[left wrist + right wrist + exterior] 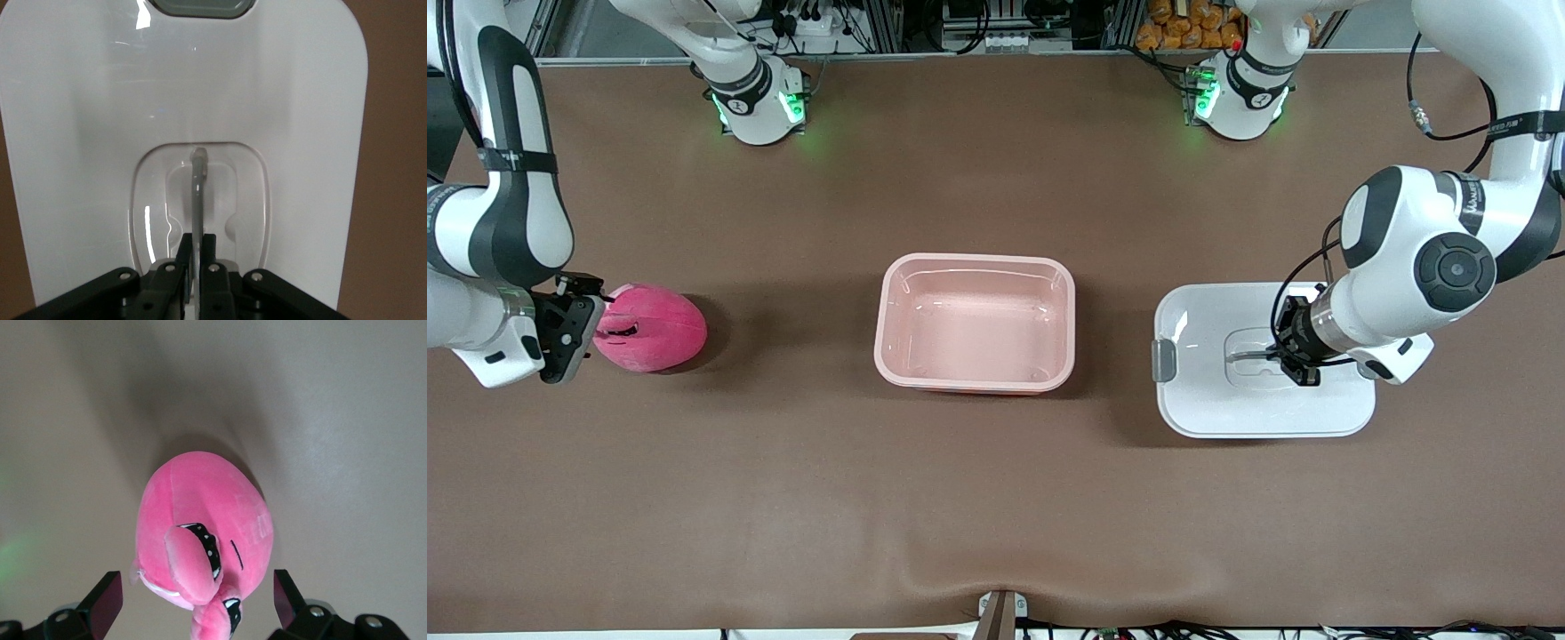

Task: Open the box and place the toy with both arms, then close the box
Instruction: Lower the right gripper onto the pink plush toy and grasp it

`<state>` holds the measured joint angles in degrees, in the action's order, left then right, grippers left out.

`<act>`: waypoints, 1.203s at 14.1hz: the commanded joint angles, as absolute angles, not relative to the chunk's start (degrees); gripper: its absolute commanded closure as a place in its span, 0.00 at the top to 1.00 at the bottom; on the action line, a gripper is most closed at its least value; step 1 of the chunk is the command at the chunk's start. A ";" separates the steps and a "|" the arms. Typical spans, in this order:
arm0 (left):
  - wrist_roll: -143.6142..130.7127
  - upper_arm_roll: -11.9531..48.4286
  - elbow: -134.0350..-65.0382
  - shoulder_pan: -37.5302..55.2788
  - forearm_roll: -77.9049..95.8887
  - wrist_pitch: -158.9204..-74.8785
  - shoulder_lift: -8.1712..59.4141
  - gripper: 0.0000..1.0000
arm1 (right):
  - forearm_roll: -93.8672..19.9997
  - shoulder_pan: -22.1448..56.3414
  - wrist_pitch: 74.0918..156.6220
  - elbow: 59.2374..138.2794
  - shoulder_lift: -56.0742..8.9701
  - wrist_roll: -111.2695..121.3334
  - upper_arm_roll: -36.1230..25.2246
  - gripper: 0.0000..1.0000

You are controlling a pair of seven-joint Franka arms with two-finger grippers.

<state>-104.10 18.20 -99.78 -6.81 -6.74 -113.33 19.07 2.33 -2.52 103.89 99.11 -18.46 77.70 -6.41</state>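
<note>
Your box (975, 323) sits open mid-tabletop (996, 498), a translucent pink tub. Its white lid (1263, 409) hangs in the air at the left arm's end, the left gripper (1296, 354) pinching its grey handle (198, 193). Your right gripper (574, 331), spread wide, flanks the hot-pink plush toy (651, 327).
</note>
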 commanded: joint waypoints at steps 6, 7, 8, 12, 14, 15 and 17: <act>-107.14 18.37 -104.68 -8.79 -7.82 -121.73 18.89 0.00 | 2.11 -3.96 109.42 105.73 -16.70 82.88 -5.80 1.00; -107.14 18.37 -104.94 -9.05 -8.00 -121.73 18.98 0.00 | 2.11 -3.87 109.42 106.34 -16.44 82.97 -5.80 1.00; -107.14 18.46 -105.20 -9.66 -9.04 -121.82 18.98 0.00 | 2.02 -3.87 109.60 107.30 -15.91 83.49 -5.80 1.00; -107.14 18.46 -105.91 -9.76 -10.02 -122.08 18.81 0.00 | 1.76 -4.74 114.26 110.65 -15.47 87.10 -5.71 1.00; -107.14 18.46 -105.91 -9.76 -10.02 -122.43 18.90 0.00 | 1.76 -4.83 114.61 111.18 -15.47 87.28 -5.71 1.00; -107.14 18.46 -105.91 -9.76 -10.02 -122.78 18.90 0.00 | 1.67 -4.83 115.39 111.79 -15.38 87.36 -5.71 1.00; -107.14 18.46 -105.91 -9.67 -10.11 -122.78 18.98 0.00 | 1.15 -4.66 115.40 111.88 -15.38 87.36 -5.63 1.00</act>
<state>-106.02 18.11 -105.10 -9.40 -8.66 -121.76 19.74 2.16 -3.88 114.50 109.39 -17.79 86.15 -6.42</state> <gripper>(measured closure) 0.934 0.000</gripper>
